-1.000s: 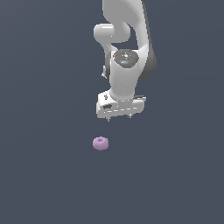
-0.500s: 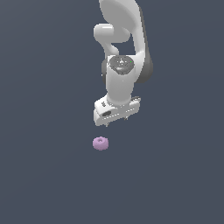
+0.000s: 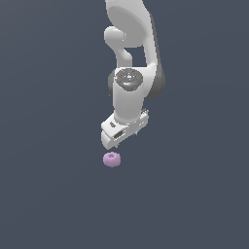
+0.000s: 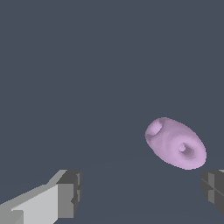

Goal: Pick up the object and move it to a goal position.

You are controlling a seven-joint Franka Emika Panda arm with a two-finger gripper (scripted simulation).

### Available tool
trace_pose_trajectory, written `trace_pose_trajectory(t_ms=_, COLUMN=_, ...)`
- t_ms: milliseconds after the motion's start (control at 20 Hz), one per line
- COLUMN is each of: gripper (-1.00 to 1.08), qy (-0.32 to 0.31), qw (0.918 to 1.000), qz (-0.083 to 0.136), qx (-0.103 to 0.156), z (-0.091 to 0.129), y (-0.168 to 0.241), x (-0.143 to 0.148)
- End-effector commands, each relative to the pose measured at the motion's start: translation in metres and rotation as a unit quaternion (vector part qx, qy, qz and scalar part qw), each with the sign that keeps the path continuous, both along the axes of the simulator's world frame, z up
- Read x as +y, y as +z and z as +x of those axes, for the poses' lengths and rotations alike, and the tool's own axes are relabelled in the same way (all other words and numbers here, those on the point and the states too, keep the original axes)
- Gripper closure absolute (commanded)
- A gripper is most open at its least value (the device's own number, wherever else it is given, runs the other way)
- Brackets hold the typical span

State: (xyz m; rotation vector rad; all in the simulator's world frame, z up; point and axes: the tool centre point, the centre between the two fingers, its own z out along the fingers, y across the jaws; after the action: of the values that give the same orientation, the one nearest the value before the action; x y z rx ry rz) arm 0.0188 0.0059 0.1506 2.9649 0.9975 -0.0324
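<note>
The arm [image 3: 130,58] is built of smooth white rounded shells with darker grey bands at the joints, and a round grey cap with tiny red and green specks sits on its wrist. The gripper [image 3: 115,142] is a blocky white body. Its fingers [image 4: 70,194] end in dark grey squared pads.

In the exterior view the arm [image 3: 130,53] runs off the top edge of the frame, so its base is unseen, and the fingers of the gripper [image 3: 113,144] are too small and tucked under the white hand to tell how wide they stand. In the wrist view one finger is cut by the frame's left and lower edges, the other only by the right edge, and the object [image 4: 175,143] shows only one side.
</note>
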Motion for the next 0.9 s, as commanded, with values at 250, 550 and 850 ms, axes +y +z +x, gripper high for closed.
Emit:
trace_pose_trajectory(t_ms=250, gripper=-0.92, qy=0.093, qw=0.9957, qz=0.002, qx=0.001, z=0.01, y=-0.01, x=-0.012)
trace_pose_trajectory(t_ms=550, gripper=-0.92, qy=0.165, qw=0.9862, qz=0.004, qx=0.001, z=0.017, y=-0.018, x=-0.022)
trace_pose_trajectory(t_ms=850, gripper=-0.92, qy=0.237, qw=0.9716, qz=0.006, qx=0.001, z=0.024, y=-0.025, x=-0.032)
